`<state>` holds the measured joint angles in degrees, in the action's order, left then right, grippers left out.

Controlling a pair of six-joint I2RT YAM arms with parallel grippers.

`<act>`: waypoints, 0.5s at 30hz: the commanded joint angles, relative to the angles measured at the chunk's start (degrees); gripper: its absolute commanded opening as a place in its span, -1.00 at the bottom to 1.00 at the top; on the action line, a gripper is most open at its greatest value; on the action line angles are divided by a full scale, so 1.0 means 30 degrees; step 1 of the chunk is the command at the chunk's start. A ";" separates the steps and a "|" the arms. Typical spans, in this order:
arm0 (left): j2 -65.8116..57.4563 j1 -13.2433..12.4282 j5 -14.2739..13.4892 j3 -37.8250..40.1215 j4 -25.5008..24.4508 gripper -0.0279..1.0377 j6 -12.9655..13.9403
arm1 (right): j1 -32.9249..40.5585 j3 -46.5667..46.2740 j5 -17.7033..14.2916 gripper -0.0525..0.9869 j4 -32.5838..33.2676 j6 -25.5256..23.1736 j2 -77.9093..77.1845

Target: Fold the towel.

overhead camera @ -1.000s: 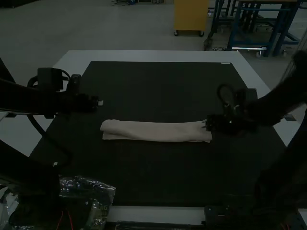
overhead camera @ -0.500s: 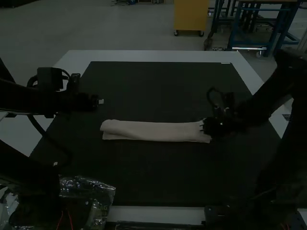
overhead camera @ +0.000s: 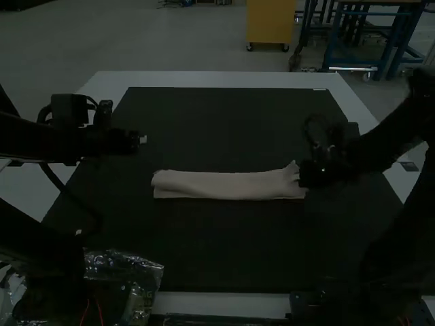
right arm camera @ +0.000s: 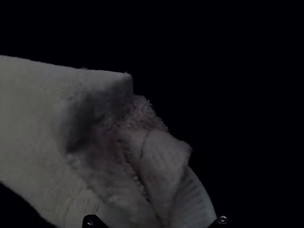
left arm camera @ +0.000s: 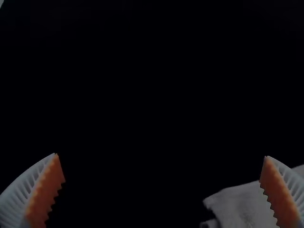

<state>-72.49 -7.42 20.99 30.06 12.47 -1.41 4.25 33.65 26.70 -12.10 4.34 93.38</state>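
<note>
On the dark mat, the towel lies as a long, narrow strip, already folded into layers. The right gripper is clamped on its end, which is pinched up off the mat – probably to bring that end across and shorten the strip. Over the mat's left side, the left gripper has its ribbed white fingers and toothed orange pads wide apart, holding nothing, presumably kept out of the fold's way. The cloth is pale, soft and fuzzy – its gripped end crumples into a thick, puckered peak.
</note>
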 commanded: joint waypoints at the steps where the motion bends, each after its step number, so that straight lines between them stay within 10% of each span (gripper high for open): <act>1: -0.0359 0.0130 -0.0113 -0.0353 0.0443 0.87 -0.0233 | -0.0040 0.0620 0.0769 -0.94 0.0312 0.0048 -0.0894; 15: -0.2322 0.0013 -0.0904 -0.0793 0.2728 0.87 0.0294 | 0.3710 0.2436 0.1325 -0.94 0.0839 -0.2530 -0.0835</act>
<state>-79.22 -7.44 18.85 28.38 19.44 -1.30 12.82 38.59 29.36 -9.30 -0.71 91.31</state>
